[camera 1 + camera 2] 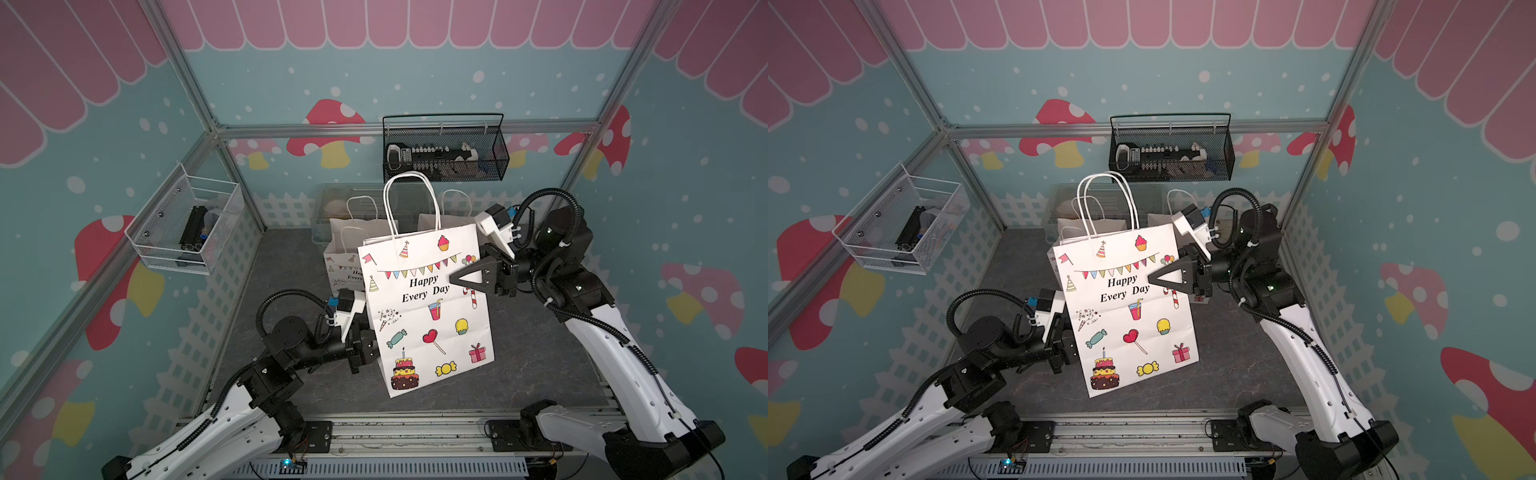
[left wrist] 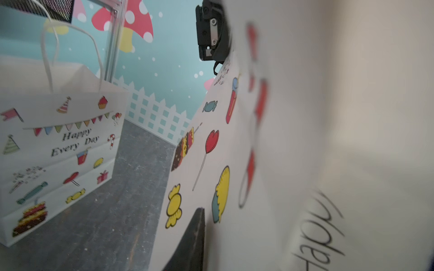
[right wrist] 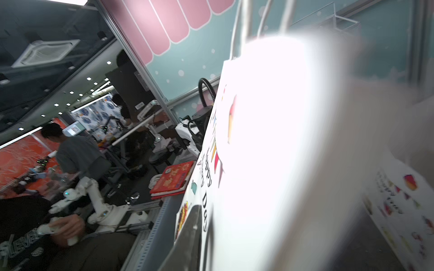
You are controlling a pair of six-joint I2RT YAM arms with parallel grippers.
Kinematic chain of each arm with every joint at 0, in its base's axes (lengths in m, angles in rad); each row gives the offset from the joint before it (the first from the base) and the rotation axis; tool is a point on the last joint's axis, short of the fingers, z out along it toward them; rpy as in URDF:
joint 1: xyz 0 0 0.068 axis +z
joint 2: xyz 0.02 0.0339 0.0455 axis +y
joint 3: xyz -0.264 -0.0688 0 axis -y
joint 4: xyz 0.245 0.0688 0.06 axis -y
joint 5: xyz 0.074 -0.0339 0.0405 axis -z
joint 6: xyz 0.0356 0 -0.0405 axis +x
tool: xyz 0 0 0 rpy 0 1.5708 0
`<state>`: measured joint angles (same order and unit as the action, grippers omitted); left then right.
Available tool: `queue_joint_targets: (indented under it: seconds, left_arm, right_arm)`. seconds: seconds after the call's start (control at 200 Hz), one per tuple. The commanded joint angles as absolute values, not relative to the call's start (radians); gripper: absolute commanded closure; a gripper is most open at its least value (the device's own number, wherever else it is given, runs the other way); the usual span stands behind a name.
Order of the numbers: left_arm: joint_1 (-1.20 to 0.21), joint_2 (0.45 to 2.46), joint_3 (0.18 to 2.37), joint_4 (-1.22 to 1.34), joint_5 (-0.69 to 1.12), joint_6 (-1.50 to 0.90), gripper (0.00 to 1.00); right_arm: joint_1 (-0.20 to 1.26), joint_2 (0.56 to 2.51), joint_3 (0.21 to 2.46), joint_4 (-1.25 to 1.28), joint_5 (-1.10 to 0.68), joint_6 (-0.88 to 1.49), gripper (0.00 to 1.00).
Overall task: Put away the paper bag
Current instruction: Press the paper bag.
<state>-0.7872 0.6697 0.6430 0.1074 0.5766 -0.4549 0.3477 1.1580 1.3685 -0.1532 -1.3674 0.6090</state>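
Note:
The paper bag (image 1: 428, 316) (image 1: 1129, 311), white with party prints and "Happy Every Day", is held tilted in the air, handles up. My left gripper (image 1: 368, 347) sits at its lower left edge, fingertips hidden behind the paper in both top views. In the left wrist view one dark finger (image 2: 195, 234) lies flat against the bag (image 2: 293, 140), which covers the other finger. My right gripper (image 1: 459, 277) (image 1: 1156, 277) straddles the upper right edge. One black finger (image 3: 190, 230) lies along the front face of the bag (image 3: 270, 140). Whether it still pinches is unclear.
More printed paper bags (image 1: 347, 257) (image 2: 58, 152) stand behind, in front of a clear plastic box (image 1: 332, 203). A black mesh basket (image 1: 444, 149) hangs on the back wall and a white wire basket (image 1: 187, 224) on the left wall. A metal rail (image 1: 395, 432) edges the front.

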Motion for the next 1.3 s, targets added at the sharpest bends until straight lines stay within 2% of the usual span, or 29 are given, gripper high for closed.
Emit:
queue_joint_targets:
  seconds: [0.0, 0.11, 0.19, 0.37, 0.57, 0.906, 1.196, 1.291]
  left_arm:
    - [-0.785, 0.683, 0.675, 0.099, 0.539, -0.492, 0.86]
    - [-0.785, 0.711, 0.682, 0.121, 0.567, -0.520, 0.87]
    - [-0.786, 0.720, 0.683, 0.126, 0.570, -0.529, 0.87]
    - [-0.782, 0.706, 0.659, 0.239, 0.619, -0.590, 0.87]
    - [-0.775, 0.715, 0.663, 0.390, 0.735, -0.703, 0.87]
    - [-0.775, 0.679, 0.656, 0.416, 0.820, -0.726, 0.87]
    - [-0.774, 0.618, 0.674, 0.283, 0.787, -0.639, 0.87]
    - [-0.774, 0.622, 0.695, 0.193, 0.747, -0.581, 0.87]
  right_arm:
    - [0.353, 1.111, 1.327, -0.078, -1.264, 0.657, 0.66]
    - [0.354, 1.072, 1.256, 0.072, -1.225, 0.766, 0.51]
    - [0.360, 1.047, 1.219, 0.151, -1.212, 0.823, 0.44]
    - [0.401, 1.015, 1.167, 0.131, -1.217, 0.796, 0.38]
    - [0.420, 0.975, 1.134, 0.129, -1.258, 0.786, 0.35]
    - [0.410, 0.939, 1.196, -0.110, -1.278, 0.615, 0.09]
    - [0.390, 0.933, 1.205, -0.113, -1.259, 0.643, 0.02]
    - [0.391, 0.931, 1.182, -0.025, -1.249, 0.725, 0.11]
